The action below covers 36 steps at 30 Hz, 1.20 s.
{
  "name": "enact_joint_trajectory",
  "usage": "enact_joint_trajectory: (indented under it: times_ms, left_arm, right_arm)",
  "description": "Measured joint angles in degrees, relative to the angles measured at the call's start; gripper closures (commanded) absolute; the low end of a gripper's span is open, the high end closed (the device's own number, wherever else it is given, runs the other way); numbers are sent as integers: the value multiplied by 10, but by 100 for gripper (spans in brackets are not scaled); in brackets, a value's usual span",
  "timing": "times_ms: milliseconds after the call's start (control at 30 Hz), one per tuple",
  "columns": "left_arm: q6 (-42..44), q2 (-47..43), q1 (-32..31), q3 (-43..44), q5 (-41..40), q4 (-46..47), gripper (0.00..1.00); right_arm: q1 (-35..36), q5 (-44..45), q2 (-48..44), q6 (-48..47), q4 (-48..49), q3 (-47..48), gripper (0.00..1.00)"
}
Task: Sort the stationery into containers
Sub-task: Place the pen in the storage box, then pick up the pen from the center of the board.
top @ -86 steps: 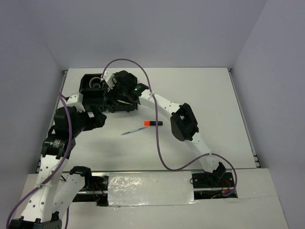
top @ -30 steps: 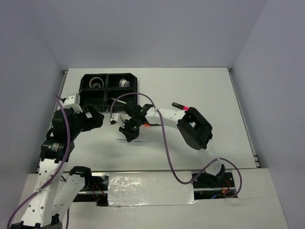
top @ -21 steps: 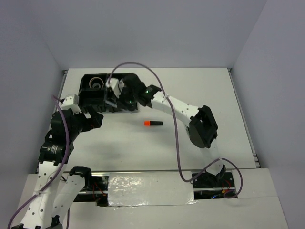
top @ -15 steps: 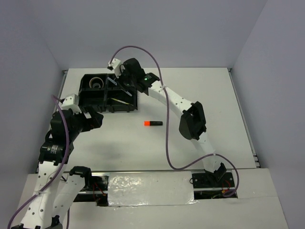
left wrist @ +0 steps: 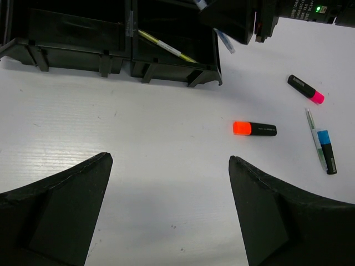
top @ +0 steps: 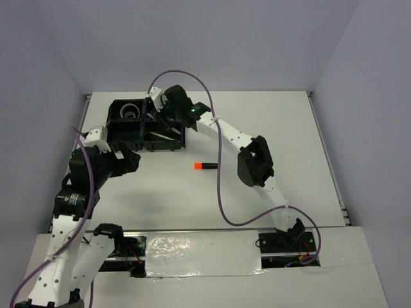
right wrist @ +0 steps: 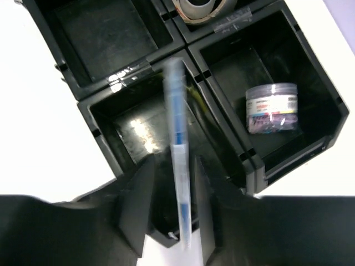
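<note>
Black plastic tray of four rectangular compartments point(top: 122, 131) lies at 10 o'clock on the white surface point(top: 289, 122). Already sorted, per the right wrist view: a tan-edged tape roll point(right wrist: 199, 6) in the compartment at 12 o'clock, a small silvery round tub point(right wrist: 271, 108) in the one at 3 o'clock, and a yellow-green stick point(left wrist: 166, 49) in the central compartment beneath your right tool point(right wrist: 173, 166). That tool is releasing a thin blue pen point(right wrist: 176, 111), blurred, poised over the tray, apparently above the stick's compartment. Your left tool point(left wrist: 171, 160) is spread wide, grips nothing, and hovers over the surface at 6 o'clock of the tray. Loose on the surface, per the left wrist view: a black marker with an orange end point(left wrist: 254, 128) near the middle, a black marker with a pink end point(left wrist: 305, 89) at its 2 o'clock, and a black marker with a light-blue end point(left wrist: 326, 151) at its 4 o'clock, a thin grey pen-like piece point(left wrist: 312, 124) just beside it. Judged by this count, the sort stands roughly halfway: the pen is being dropped and at least three markers remain.
</note>
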Motion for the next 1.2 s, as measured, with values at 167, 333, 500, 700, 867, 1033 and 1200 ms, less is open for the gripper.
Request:
enact_joint_trajectory:
  times_ms: [167, 333, 500, 700, 867, 1033, 1200]
  left_arm:
    - [0, 4, 0, 0, 6, 1, 1]
    - [1, 6, 0, 0, 8, 1, 1]
    - [1, 6, 0, 0, 9, 1, 1]
    - [1, 6, 0, 0, 11, 3, 1]
    - [1, 6, 0, 0, 14, 3, 1]
    - [1, 3, 0, 0, 16, 3, 1]
    - [1, 3, 0, 0, 16, 3, 1]
  right_arm:
    - [1, 0, 0, 0, 6, -5, 15]
    - [1, 8, 0, 4, 5, -5, 11]
    - [-7, 78, -66, 78, 9, -108, 14]
    - [-85, 137, -296, 221, 12, -408, 40]
    - [-162, 185, -440, 272, -5, -586, 52]
    - [-183, 192, -430, 275, -26, -628, 57]
    - [-209, 193, -387, 267, -31, -627, 59]
